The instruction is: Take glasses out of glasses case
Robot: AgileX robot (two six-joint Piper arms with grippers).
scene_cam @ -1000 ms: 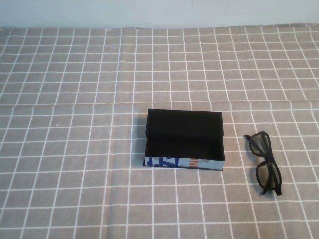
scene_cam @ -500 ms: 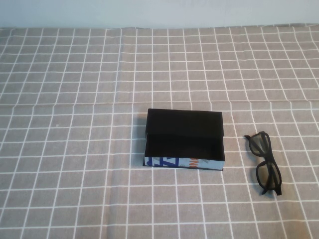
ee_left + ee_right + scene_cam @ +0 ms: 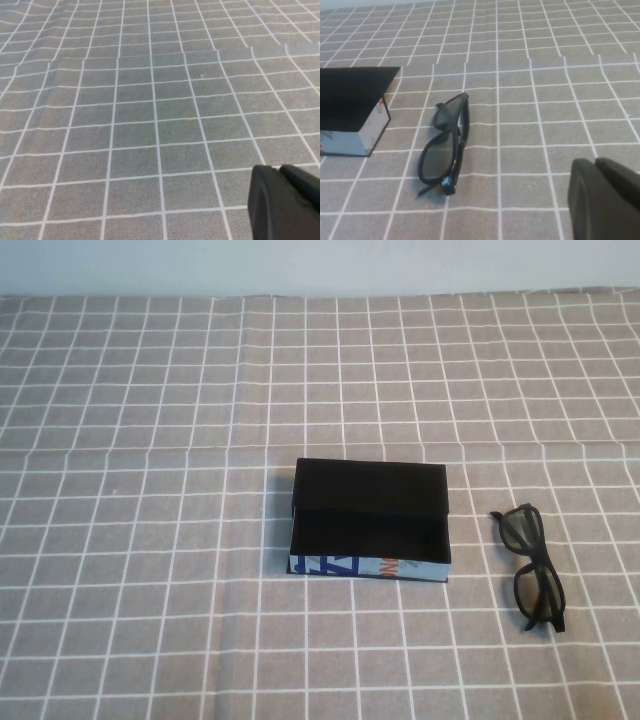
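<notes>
Table (image 3: 150,540): grey cloth crossed by thin white lines in a square grid, under a pale blue-white wall along the far edge. Glasses case (image 3: 370,522), near the table's middle: black lid and black interior, front side white with blue and orange print. Glasses (image 3: 530,566), toward the right edge: black frame, dark lenses. Left pincer (image 3: 285,202) and right pincer (image 3: 605,197), seen only in their wrist views: matte black

Nothing readable here tbh. The glasses case (image 3: 369,532) has blue and orange print on its white front, but I can't make out any letters.
</notes>
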